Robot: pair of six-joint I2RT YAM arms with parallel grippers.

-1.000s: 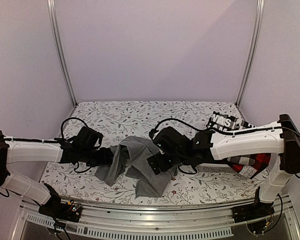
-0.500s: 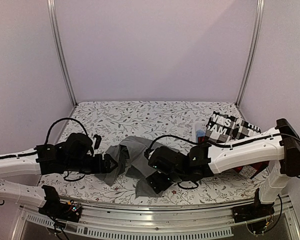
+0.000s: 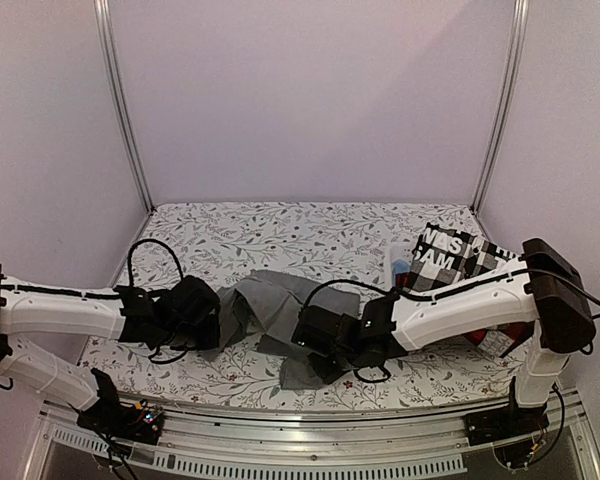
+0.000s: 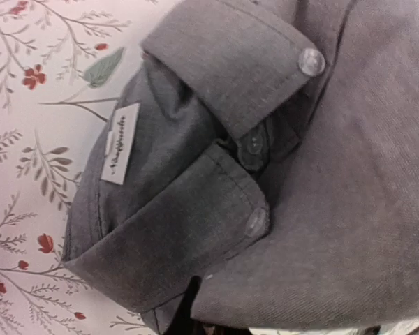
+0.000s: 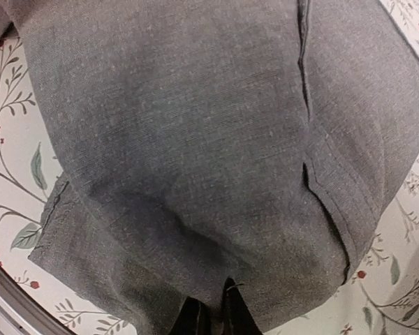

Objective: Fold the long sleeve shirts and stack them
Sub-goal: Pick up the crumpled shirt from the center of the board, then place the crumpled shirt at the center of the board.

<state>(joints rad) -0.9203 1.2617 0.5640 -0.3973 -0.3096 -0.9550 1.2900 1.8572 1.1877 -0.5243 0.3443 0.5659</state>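
Observation:
A plain grey long sleeve shirt [image 3: 275,300] lies crumpled in the middle of the table. The left wrist view shows its collar [image 4: 223,77], buttons and a white label [image 4: 120,143]. My left gripper [image 3: 220,318] [image 4: 195,322] sits at the shirt's left edge, shut on the cloth, with its fingers almost buried under a fold. My right gripper [image 3: 302,338] [image 5: 215,317] is at the shirt's near right part, its two dark fingertips pinched together on grey fabric. A black-and-white checked shirt [image 3: 460,255] and a red-and-black one [image 3: 500,330] lie at the right, partly behind my right arm.
The table wears a floral cloth [image 3: 280,230]. A white basket with something blue in it holds the checked shirts. Metal posts [image 3: 125,120] rise at the back corners, with walls close on both sides. A metal rail [image 3: 310,455] runs along the near edge.
Both grippers stood open earlier and have closed on the grey shirt. The right gripper moved toward the near edge. The left swung out and came back to the shirt's left side.

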